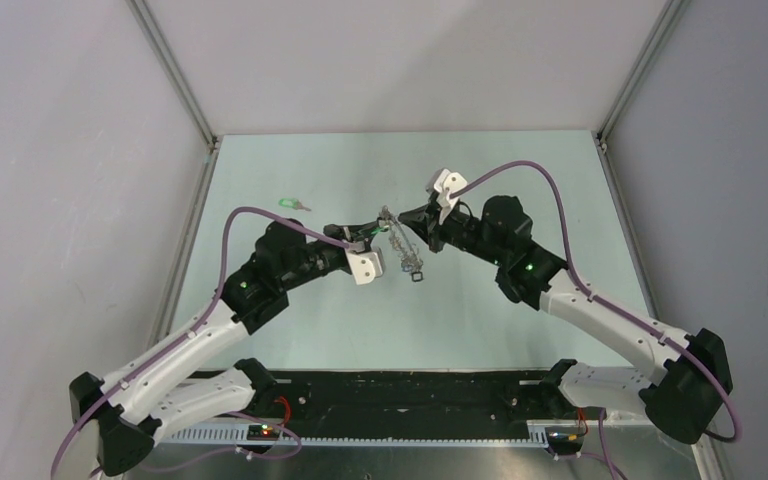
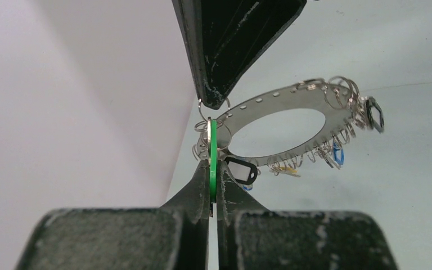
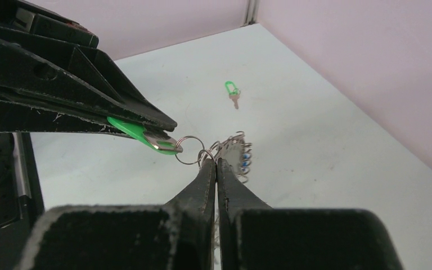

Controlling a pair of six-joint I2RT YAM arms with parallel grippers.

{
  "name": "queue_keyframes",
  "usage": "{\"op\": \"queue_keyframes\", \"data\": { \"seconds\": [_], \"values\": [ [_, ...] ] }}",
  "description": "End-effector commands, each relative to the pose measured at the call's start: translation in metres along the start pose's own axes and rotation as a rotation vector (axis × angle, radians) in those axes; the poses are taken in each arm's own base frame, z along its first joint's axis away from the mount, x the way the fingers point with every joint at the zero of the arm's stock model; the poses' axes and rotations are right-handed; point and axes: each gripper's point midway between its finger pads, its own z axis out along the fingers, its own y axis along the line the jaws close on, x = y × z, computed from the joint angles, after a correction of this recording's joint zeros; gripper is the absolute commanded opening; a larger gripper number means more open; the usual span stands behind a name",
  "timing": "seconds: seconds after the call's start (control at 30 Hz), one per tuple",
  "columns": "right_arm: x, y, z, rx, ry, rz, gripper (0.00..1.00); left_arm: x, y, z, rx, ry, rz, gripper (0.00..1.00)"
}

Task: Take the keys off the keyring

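Keyring (image 2: pixel 298 100) in right hand (image 3: pixel 216 162) (left hand (image 2: pixel 214 166) pinches green key (image 2: pixel 212 140)).

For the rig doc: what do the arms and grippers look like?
Left arm and right arm match: white lower links, black joint housings, green lights. A purple cable runs along each. Left gripper and right gripper: black tapered fingers, scuffed white, with white wrist camera mounts.

Flat silvery perforated metal keyring (image 2: pixel 315 98) hangs midair, fringed with tiny colour-headed keys (image 2: pixel 337 153); one green-headed key (image 1: pixel 291 204) lies at its ten o'clock.
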Motion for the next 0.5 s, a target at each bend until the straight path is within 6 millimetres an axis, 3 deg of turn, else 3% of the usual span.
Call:
{"op": "queue_keyframes", "data": {
  "seconds": [0.0,0.47],
  "values": [
    [-0.036,-0.018,-0.005,0.097,-0.124,-0.104,0.00,-0.027,0.012,0.000,-0.006,-0.090,0.001,0.00],
    [-0.045,-0.015,-0.006,0.115,-0.182,-0.172,0.00,-0.027,0.007,0.002,0.027,-0.087,-0.011,0.00]
  ]
}}
